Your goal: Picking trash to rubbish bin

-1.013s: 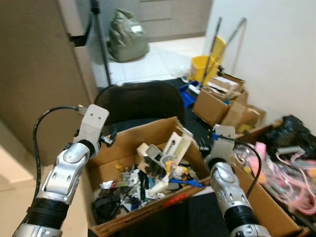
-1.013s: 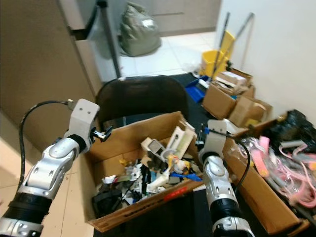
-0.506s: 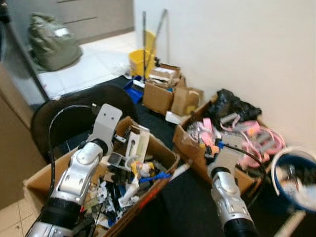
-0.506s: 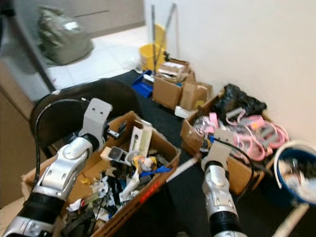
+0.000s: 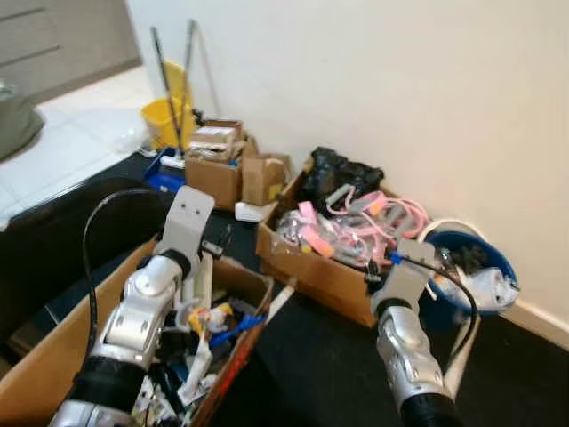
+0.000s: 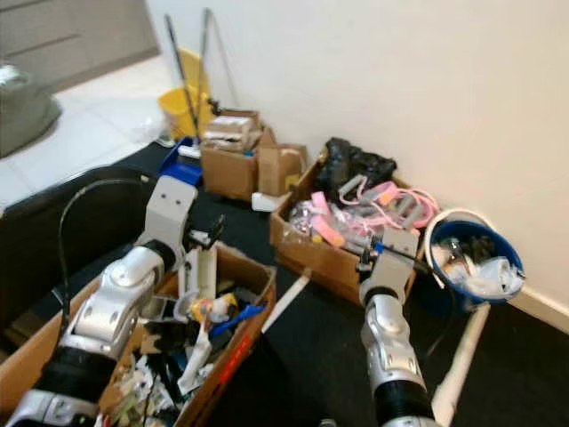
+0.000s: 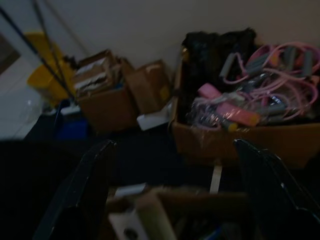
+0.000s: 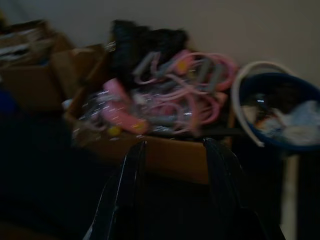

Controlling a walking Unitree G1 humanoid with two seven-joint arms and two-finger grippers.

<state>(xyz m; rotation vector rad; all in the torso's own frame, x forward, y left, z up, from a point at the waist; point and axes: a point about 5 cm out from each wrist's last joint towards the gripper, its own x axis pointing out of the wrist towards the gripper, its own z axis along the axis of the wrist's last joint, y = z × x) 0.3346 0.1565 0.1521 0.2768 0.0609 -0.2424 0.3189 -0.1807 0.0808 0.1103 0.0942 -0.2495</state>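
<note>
A blue bucket (image 5: 504, 267) with a white rim holds crumpled paper and stands by the wall at the right. A large cardboard box (image 5: 252, 277) at the lower left is full of mixed trash (image 5: 213, 320). My left arm (image 5: 151, 294) reaches over that box. Its gripper (image 7: 174, 145) is open and holds nothing. My right arm (image 5: 404, 329) is held low, right of centre, pointing toward the bucket and a box of pink hangers (image 5: 356, 222). The right gripper (image 8: 175, 144) is open with nothing between its fingers.
Small cardboard boxes (image 5: 222, 169) and a yellow mop bucket (image 5: 169, 116) with mop handles line the wall further back. A black bag (image 5: 342, 173) lies behind the hanger box. A white tube (image 5: 458, 356) leans by the blue bucket. Black floor mat lies between the boxes.
The whole view has swung to the right: the black chair and green bag are now only partly in it at the left edge, and the blue bucket has come in. Both arms keep their pose.
</note>
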